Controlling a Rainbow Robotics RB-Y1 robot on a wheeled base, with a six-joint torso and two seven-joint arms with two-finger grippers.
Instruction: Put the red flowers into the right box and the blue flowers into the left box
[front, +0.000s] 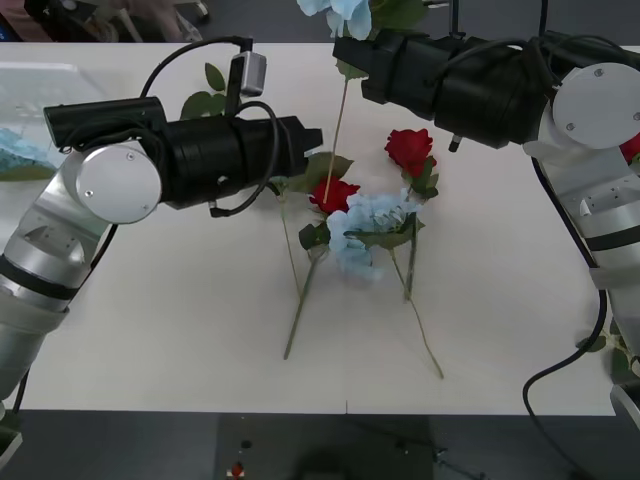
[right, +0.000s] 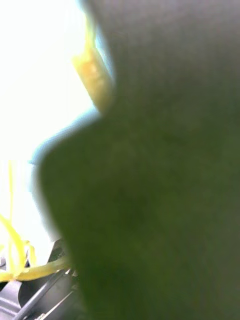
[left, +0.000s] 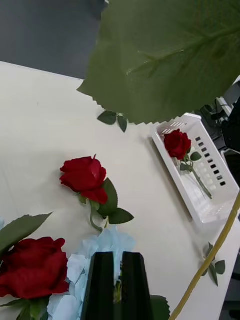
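Note:
My right gripper (front: 348, 58) is shut on a blue flower (front: 345, 10) and holds it above the table's far side, its stem hanging down toward the pile. One of its leaves (right: 150, 200) covers the right wrist view. Two red flowers (front: 410, 148) (left: 84, 175) and another blue flower (front: 365, 225) (left: 107, 247) lie heaped mid-table. Just above this heap my left gripper (front: 308, 150) (left: 118, 280) is shut, with a sliver of green showing between its black fingers (left: 102, 285). The right box (left: 200, 210), white with slots, holds a red rose (left: 177, 144). The left box (front: 35, 85) holds a blue flower (front: 18, 150).
A loose green leaf sprig (left: 116, 119) lies on the table beyond the roses, and another (left: 214, 267) lies near the right box. Long stems (front: 300, 300) trail from the pile toward the table's front edge (front: 320, 412). Bare tabletop lies left of the pile.

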